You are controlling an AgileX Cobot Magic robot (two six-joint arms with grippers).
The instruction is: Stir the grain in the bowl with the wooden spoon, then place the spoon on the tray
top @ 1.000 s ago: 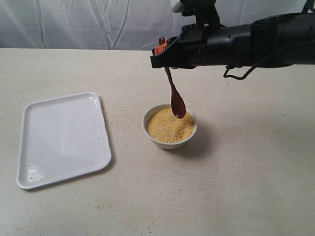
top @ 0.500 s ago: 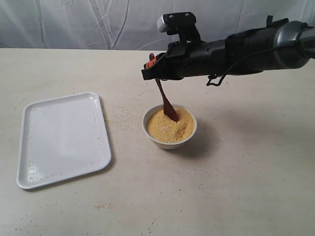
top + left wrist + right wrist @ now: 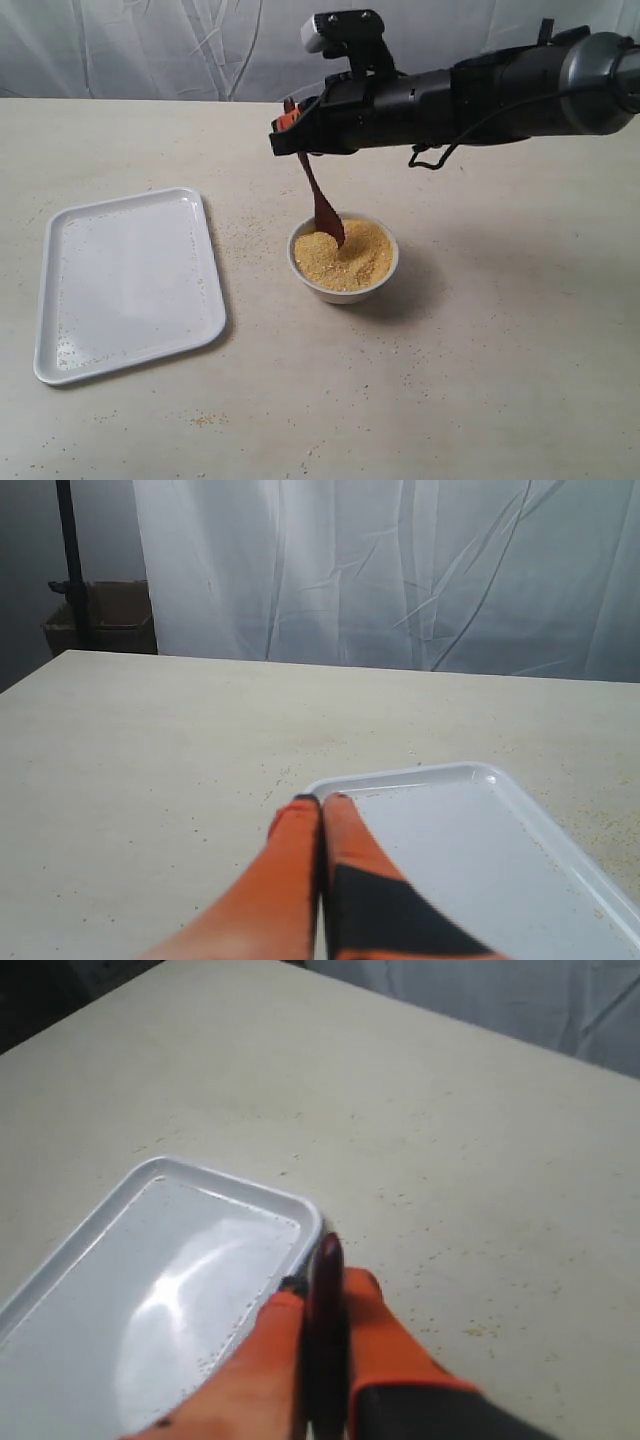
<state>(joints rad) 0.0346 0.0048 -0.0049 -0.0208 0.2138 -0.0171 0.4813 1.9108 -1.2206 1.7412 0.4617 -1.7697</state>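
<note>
The white bowl (image 3: pixel 343 287) sits mid-table, filled with yellow-orange grain (image 3: pixel 350 258). My right gripper (image 3: pixel 287 122) reaches in from the right and is shut on the handle of the dark wooden spoon (image 3: pixel 318 196), which hangs down with its head dipped into the grain at the bowl's left side. In the right wrist view the spoon handle (image 3: pixel 324 1290) stands between the orange fingers (image 3: pixel 375 1332). The white tray (image 3: pixel 125 280) lies left of the bowl. My left gripper (image 3: pixel 322 802) is shut and empty, held up well above the table; it is out of the exterior view.
Loose grains are scattered on the beige table (image 3: pixel 500 380) around the bowl and on the tray floor. A white curtain (image 3: pixel 200 50) hangs along the far edge of the table. A dark stand and a box (image 3: pixel 100 615) are beyond the table in the left wrist view.
The right arm has carried the spoon leftward and lower: its head went from hanging just over the bowl's right side into the grain, ending at the left side. Tray and bowl stayed put.
</note>
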